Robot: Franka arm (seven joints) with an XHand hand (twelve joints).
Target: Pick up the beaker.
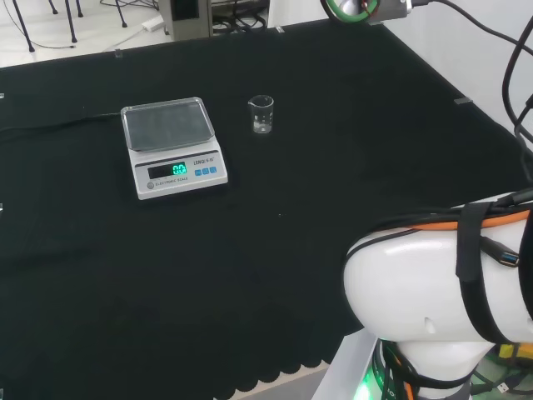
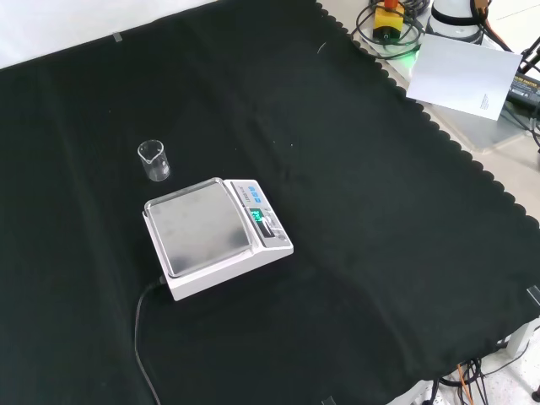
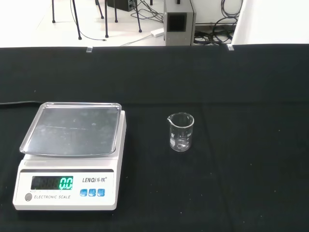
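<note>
Head view: beaker sits upright on the cloth, just right of the scale. Front view has it up-left of the scale, not touching. Wrist view, same gap. Can't tell what the hand's doing.

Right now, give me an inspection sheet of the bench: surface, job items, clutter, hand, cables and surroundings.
Surface: black cloth, flat, scalloped edge.
Job's things: beaker, clear, upright, apart from the scale, looks empty.
Clutter: electronic scale, pan bare, display lit.
Hand: can't tell what it's doing.
Cables: black scale cable trailing over the cloth; the arm's cables at the head view's right.
Surroundings: sheet of paper beside the cloth; the arm's white link in the head view's foreground; chair legs and a grey box on the floor behind.
</note>
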